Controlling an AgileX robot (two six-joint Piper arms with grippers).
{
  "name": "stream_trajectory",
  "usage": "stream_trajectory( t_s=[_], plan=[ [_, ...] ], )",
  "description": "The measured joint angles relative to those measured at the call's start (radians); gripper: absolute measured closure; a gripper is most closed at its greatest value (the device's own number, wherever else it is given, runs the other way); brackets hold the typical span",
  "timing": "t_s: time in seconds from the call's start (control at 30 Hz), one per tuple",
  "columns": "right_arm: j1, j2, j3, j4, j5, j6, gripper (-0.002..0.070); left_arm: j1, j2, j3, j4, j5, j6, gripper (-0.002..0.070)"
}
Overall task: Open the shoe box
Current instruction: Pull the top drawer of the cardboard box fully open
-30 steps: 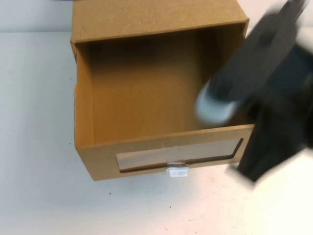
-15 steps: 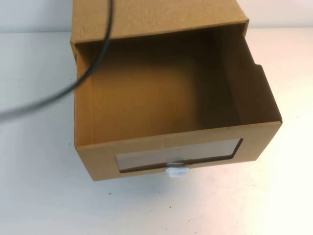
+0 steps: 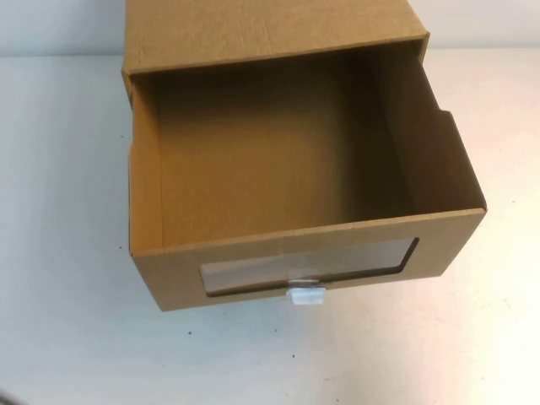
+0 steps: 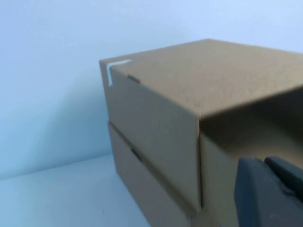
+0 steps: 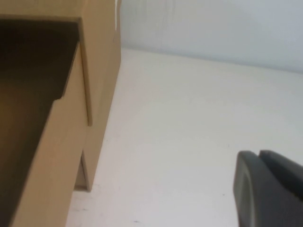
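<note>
Currently listed: cardboard shoe box [image 3: 270,25] on the white tabletop [image 3: 67,337], its drawer [image 3: 148,186] drawn out toward the robot, with a white pull tab [image 3: 305,295] on the windowed front. The black cable seen across the high view's upper left half a second earlier is gone. Left pincer [image 4: 265,165]: closed, empty, held beside the box's left side. Right pincer [image 5: 259,156]: closed, empty, held over the tabletop to the box's right.

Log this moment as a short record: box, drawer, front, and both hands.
box: cardboard sleeve standing on the white table
drawer: pulled well out toward the robot, nothing visible inside
front: clear window, white pull tab below it, untouched
left hand: shut, empty, beside the box's left side, outside the high view
right hand: shut, empty, over bare table right of the box
</note>
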Motion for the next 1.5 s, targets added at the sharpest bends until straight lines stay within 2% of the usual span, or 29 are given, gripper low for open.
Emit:
stream_trajectory(
  t_s=[0.27, 0.43, 1.5],
  plan=[
    [-0.001, -0.189, 0.370, 0.066, -0.412, 0.000, 0.0689, 0.000, -0.197, 0.383, 0.000, -0.126, -0.042, 0.0680],
    [-0.002, -0.213, 0.457, 0.070, -0.597, 0.000, 0.0689, 0.000, -0.201, 0.531, 0.000, -0.215, -0.056, 0.0680],
    [-0.002, -0.211, 0.465, 0.072, -0.632, 0.002, 0.0689, 0.000, -0.202, 0.546, 0.000, -0.179, -0.060, 0.0680]
  ],
)
